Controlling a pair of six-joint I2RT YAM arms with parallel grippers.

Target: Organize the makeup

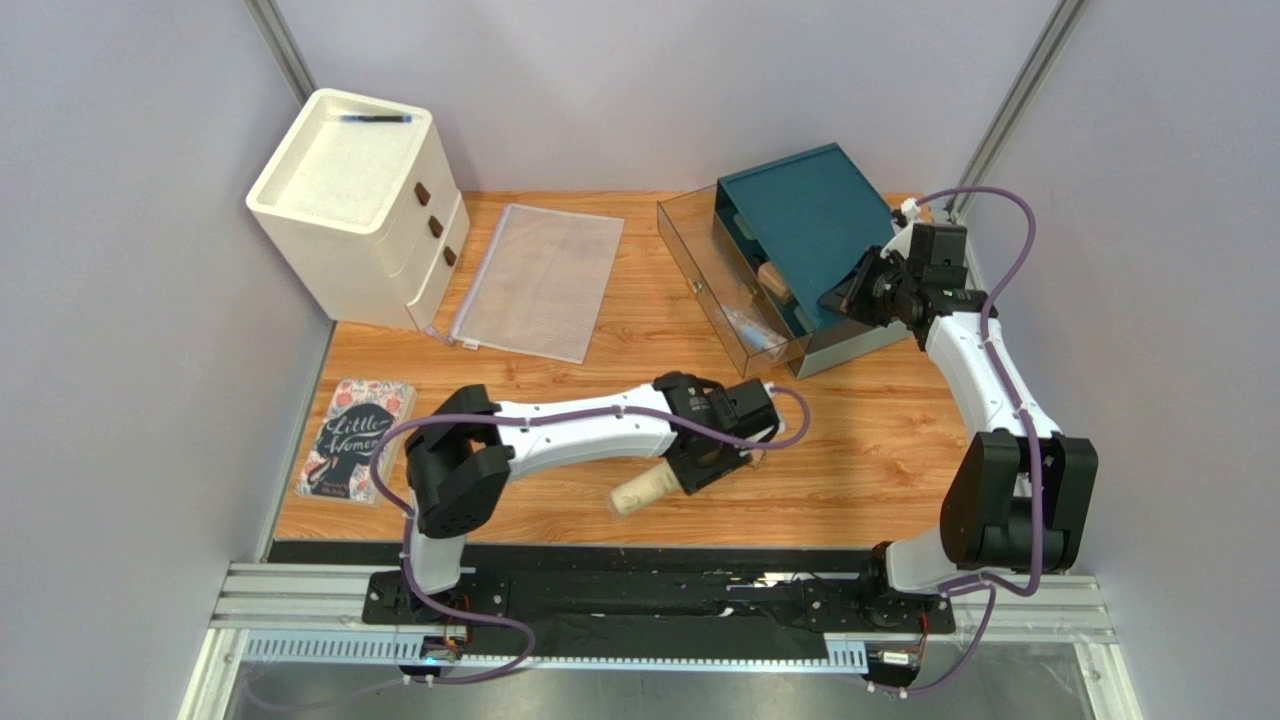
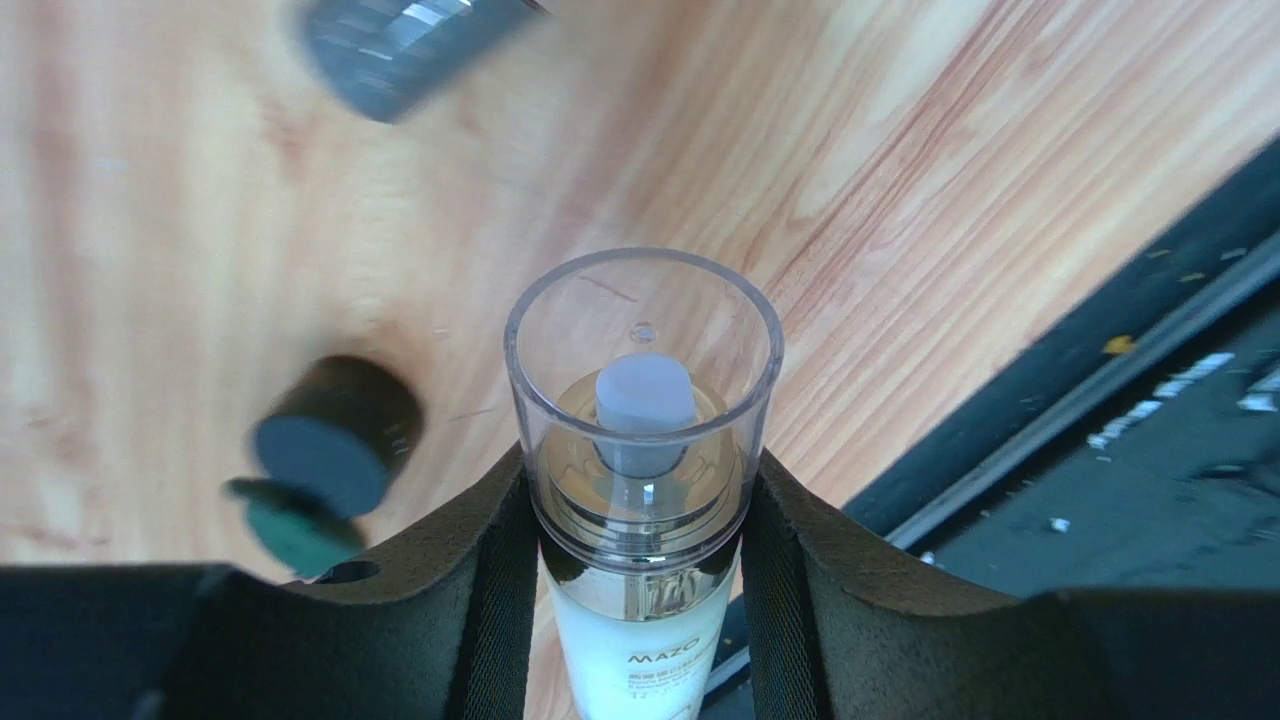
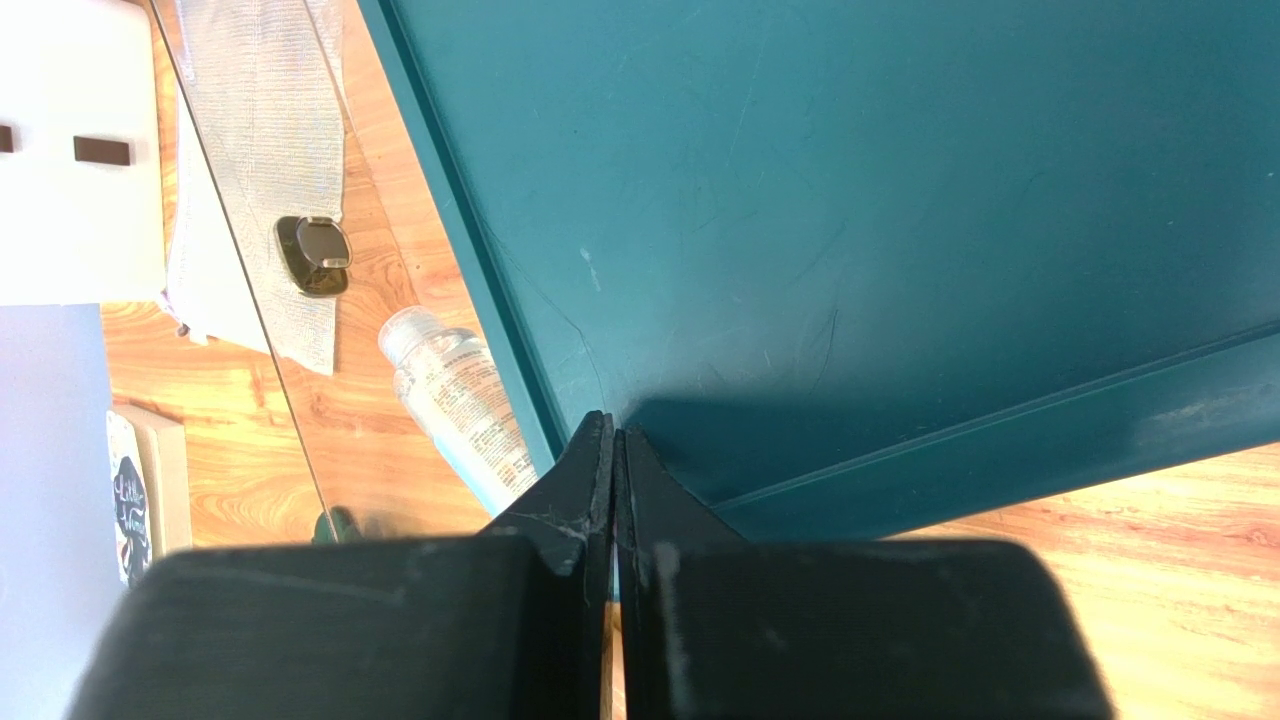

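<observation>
My left gripper is shut on a cream bottle with a clear cap and holds it over the wooden table, near the front edge. The bottle also shows in the top view. Two dark round compacts lie on the table just left of it, one dark grey and one green. My right gripper is shut on the edge of the teal lid of the clear organizer box. A clear bottle with a printed label lies inside that box.
A white drawer unit stands at the back left, with a clear zip pouch beside it. An illustrated book lies at the left edge. A blurred grey object lies beyond the held bottle. The box front has a dark knob.
</observation>
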